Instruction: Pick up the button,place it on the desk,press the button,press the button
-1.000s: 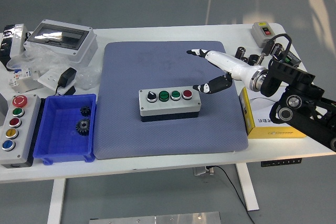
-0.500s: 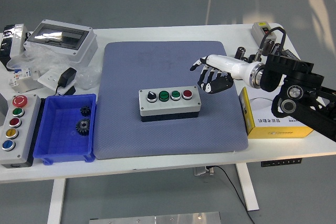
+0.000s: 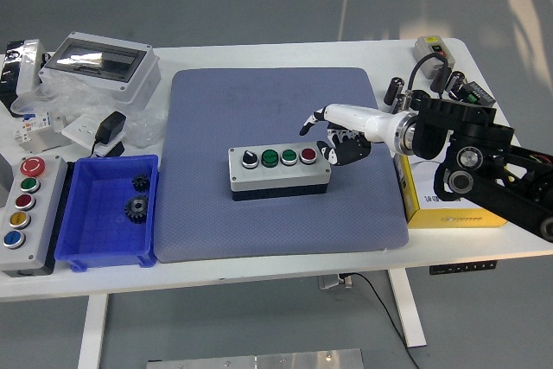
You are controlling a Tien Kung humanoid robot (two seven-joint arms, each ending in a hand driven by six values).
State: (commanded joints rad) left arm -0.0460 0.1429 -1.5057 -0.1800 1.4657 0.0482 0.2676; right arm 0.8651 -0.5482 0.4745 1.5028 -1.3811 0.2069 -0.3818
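Since the earlier frame, the right hand [image 3: 333, 134] has moved left and down, closing on the right end of the button box [image 3: 279, 172]. Its index finger is extended and points left, above the box's far right corner; the other fingers are curled under the palm and hold nothing. Contact with the box cannot be confirmed. The button box rests flat near the centre of the blue-grey mat [image 3: 276, 101] on the white table [image 3: 285, 49], carrying a black knob, two green buttons and one red button [image 3: 308, 155] in a row. The red button is nearest the hand.
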